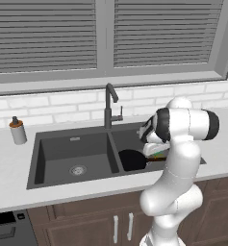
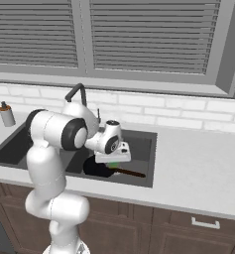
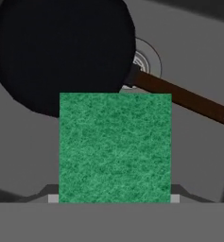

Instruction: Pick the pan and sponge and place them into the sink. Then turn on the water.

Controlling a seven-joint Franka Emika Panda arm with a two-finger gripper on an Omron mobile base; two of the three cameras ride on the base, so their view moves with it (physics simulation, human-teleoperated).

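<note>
In right basin: round black pan (image 3: 61, 52), green sponge (image 3: 115, 147) apparently claw-held.

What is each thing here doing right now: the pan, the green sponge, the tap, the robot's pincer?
pan: lying in the right basin of the sink, handle over the drain.
sponge: held between the pincer's tips, above the right basin beside the pan.
faucet: off, no water running.
pincer: shut on the sponge.
soap bottle: upright on the counter.
</note>
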